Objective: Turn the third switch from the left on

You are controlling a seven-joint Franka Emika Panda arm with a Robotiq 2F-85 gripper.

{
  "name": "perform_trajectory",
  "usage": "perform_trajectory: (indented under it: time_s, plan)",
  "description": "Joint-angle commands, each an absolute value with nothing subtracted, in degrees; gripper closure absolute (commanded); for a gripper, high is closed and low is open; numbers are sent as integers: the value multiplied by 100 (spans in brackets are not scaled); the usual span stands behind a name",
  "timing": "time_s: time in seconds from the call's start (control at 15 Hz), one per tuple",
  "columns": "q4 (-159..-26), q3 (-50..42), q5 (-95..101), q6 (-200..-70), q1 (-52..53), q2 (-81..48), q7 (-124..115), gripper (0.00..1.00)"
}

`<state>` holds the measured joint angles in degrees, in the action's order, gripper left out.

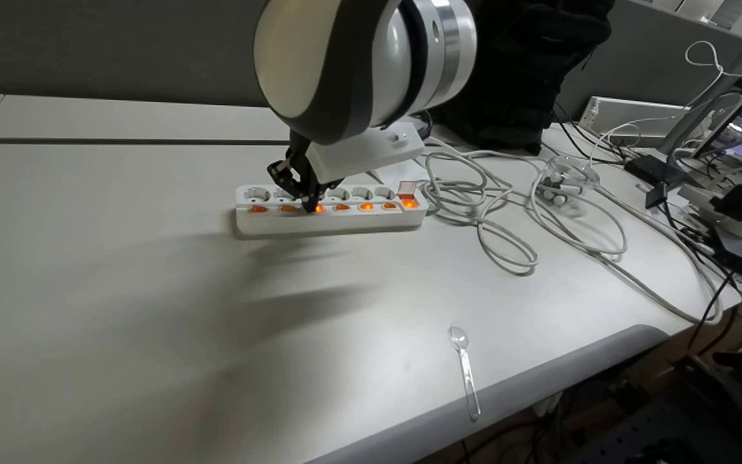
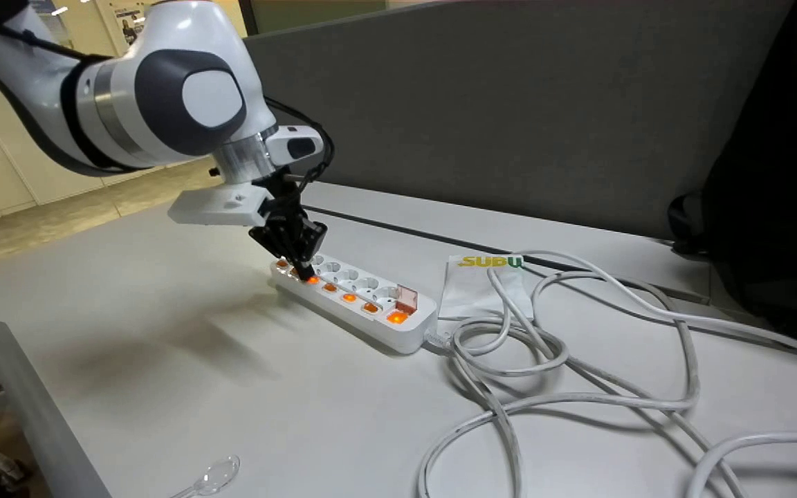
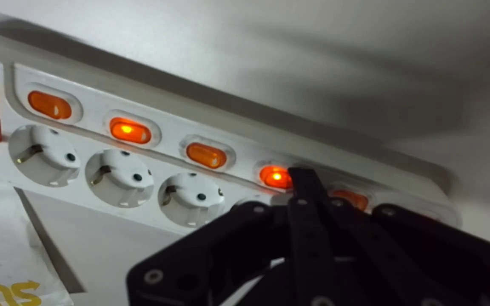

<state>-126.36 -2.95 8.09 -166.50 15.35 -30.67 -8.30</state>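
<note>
A white power strip [image 1: 329,224] with a row of orange switches lies on the table; it also shows in an exterior view [image 2: 398,339] and in the wrist view [image 3: 245,146]. The third switch from the left [image 1: 319,208] glows brightly; it also glows in an exterior view [image 2: 313,280] and in the wrist view [image 3: 274,176]. My gripper [image 3: 306,172] is shut and empty, its tips together at this switch's edge, covering its right end in the wrist view. It points down at the strip in both exterior views [image 1: 310,206] [image 2: 306,273]. Contact cannot be told for certain. The switches on either side are unlit.
Another lit switch [image 3: 130,130] and the lit end switch [image 2: 397,317] with a raised clear cover are on the strip. Grey cables [image 1: 474,193] coil beside it. A white napkin [image 2: 485,287], a clear spoon [image 1: 464,367] and a black backpack [image 1: 513,71] are nearby. A grey partition [image 2: 509,117] stands behind.
</note>
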Motion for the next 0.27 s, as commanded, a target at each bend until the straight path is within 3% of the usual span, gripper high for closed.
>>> perform_trajectory:
  time_s: [0.0, 0.2]
  plan:
    - [-13384, -579, 565, -17388, 1837, -3257, -1555, 100]
    - [-13690, 307, -131, -17467, 1074, -3056, -1085, 100]
